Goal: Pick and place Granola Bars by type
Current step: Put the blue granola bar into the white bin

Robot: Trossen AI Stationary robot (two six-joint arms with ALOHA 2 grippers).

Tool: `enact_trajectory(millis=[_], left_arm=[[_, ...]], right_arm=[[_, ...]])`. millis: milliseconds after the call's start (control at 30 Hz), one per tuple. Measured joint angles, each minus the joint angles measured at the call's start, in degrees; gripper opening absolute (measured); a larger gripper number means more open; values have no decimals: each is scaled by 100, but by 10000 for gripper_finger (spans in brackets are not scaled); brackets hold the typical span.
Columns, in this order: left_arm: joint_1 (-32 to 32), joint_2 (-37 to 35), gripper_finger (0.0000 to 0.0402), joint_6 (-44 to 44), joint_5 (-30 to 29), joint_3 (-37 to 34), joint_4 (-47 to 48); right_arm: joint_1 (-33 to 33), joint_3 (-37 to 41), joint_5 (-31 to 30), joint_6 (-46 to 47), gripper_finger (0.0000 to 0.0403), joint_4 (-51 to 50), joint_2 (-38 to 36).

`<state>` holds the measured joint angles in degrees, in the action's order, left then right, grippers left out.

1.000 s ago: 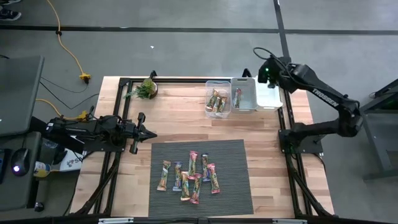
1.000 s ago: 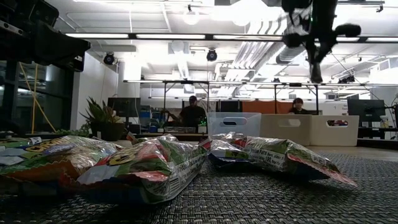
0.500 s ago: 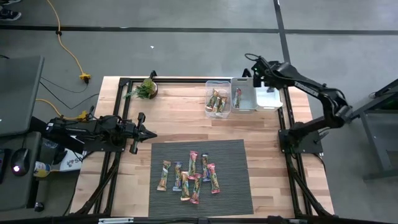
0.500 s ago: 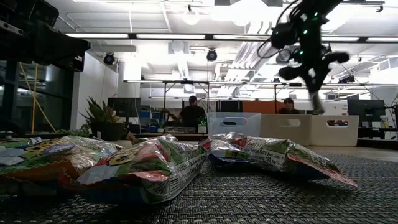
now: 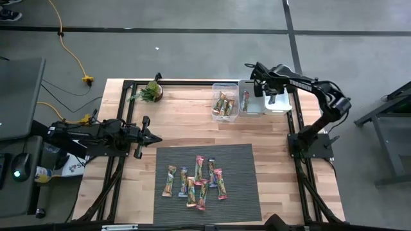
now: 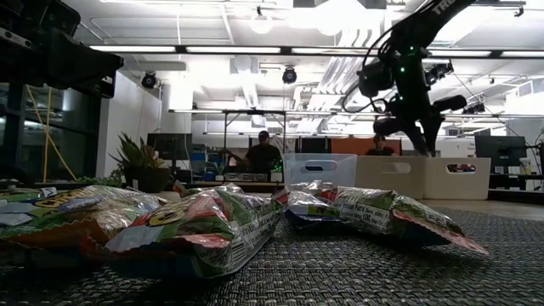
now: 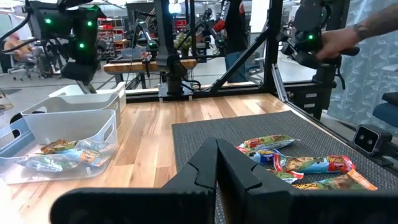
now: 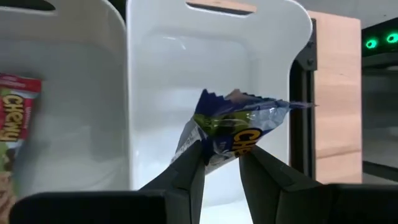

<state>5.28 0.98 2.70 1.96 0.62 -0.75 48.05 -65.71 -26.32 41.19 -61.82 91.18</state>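
High view shows you part-way: a few bars sorted into two bins (image 5: 226,102), the right gripper (image 8: 221,158) pinching a blue bar (image 8: 239,127) over the empty white bin (image 8: 205,74), seven bars (image 5: 196,178) left on the mat (image 5: 244,192), left gripper (image 7: 216,155) closed and empty beside it.
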Motion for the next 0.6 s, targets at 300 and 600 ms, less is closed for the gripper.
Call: enact_trajectory(millis=[300, 600], left_arm=[[0, -1, 1, 0, 0, 0, 0], [1, 2, 1, 0, 0, 0, 0]], right_arm=[[-2, 0, 389, 81, 82, 0, 0], [-9, 0, 460, 204, 83, -2, 0]])
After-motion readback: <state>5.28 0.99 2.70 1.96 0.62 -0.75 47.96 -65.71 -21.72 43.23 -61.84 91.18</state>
